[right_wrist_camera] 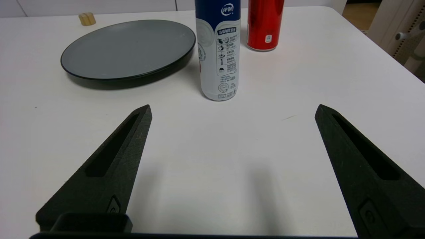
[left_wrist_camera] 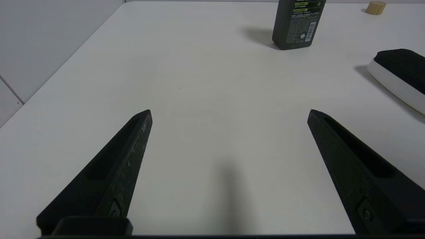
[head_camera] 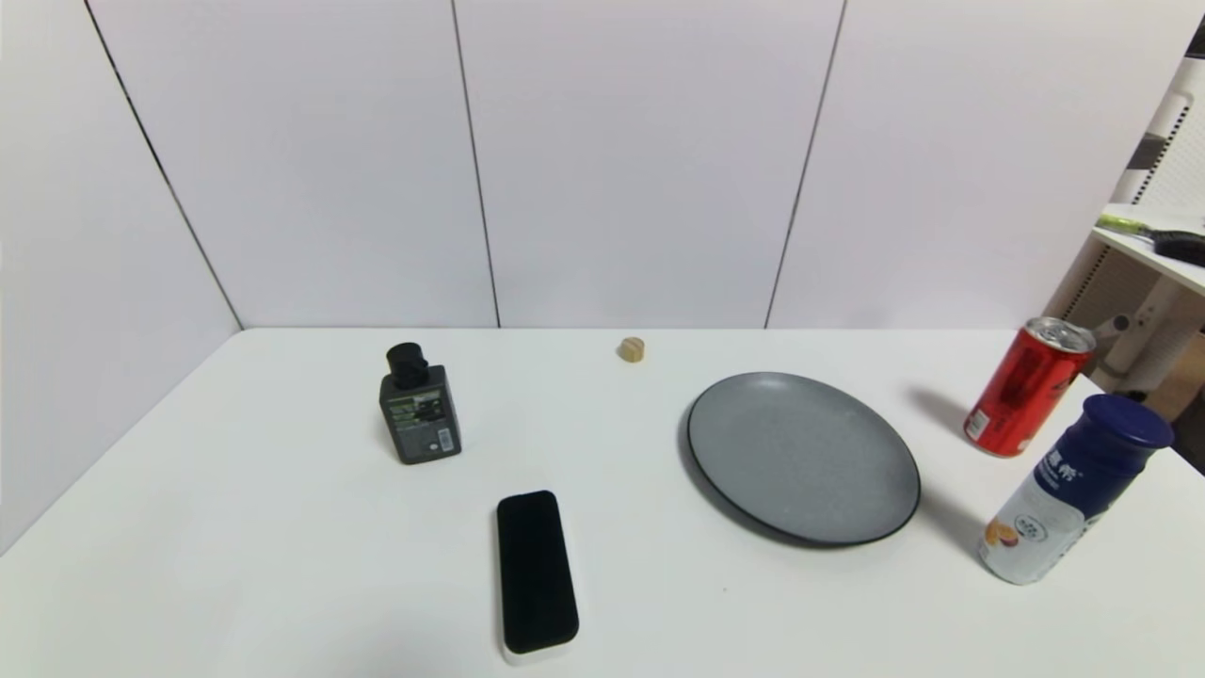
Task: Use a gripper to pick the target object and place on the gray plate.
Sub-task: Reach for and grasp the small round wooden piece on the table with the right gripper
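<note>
The small tan wooden cylinder [head_camera: 632, 349] lies on the white table near the back wall, left of and behind the gray plate [head_camera: 803, 457]. It also shows in the left wrist view [left_wrist_camera: 376, 7] and the right wrist view [right_wrist_camera: 87, 19]. The plate [right_wrist_camera: 127, 48] is bare. My left gripper [left_wrist_camera: 229, 114] is open and empty over the near left of the table. My right gripper [right_wrist_camera: 232, 111] is open and empty over the near right of the table, in front of the blue-and-white bottle. Neither gripper shows in the head view.
A dark gray square bottle [head_camera: 419, 407] stands at the left. A black-and-white eraser [head_camera: 536, 573] lies at the front middle. A red can [head_camera: 1027, 386] and a blue-and-white bottle [head_camera: 1073, 488] stand right of the plate. A shelf [head_camera: 1153, 240] is past the table's right edge.
</note>
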